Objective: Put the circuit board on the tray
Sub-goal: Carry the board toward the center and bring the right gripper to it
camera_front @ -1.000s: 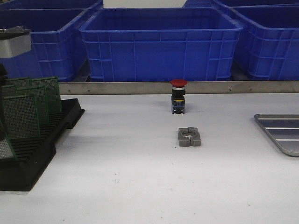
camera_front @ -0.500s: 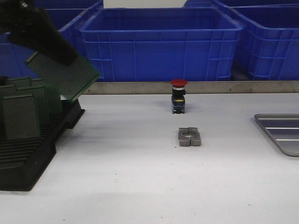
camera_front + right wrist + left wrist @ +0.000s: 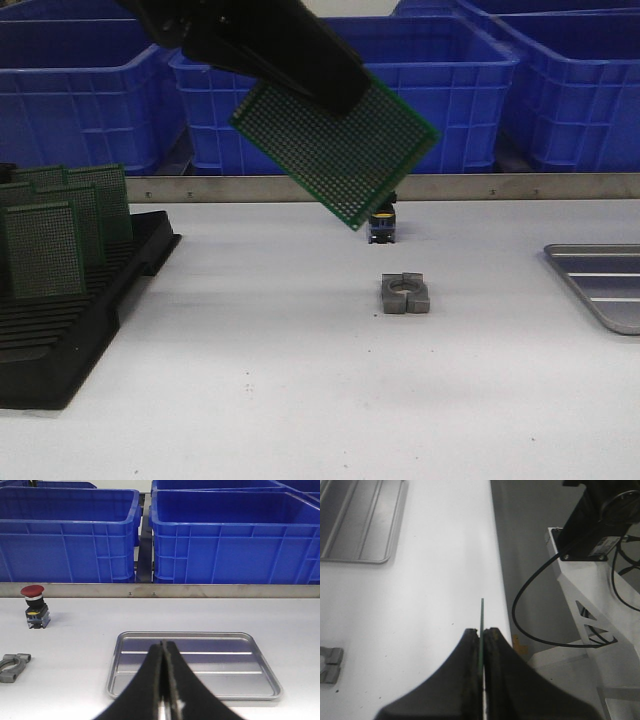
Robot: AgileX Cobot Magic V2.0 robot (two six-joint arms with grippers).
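The big blue bins stand at the back. The left claw is clamped tight on the green circuit board, which hangs tilted in the air above the table. The tray lies far off, cut by the picture's edge. The board hides most of the red button. The right claw is pressed together, holding nothing.
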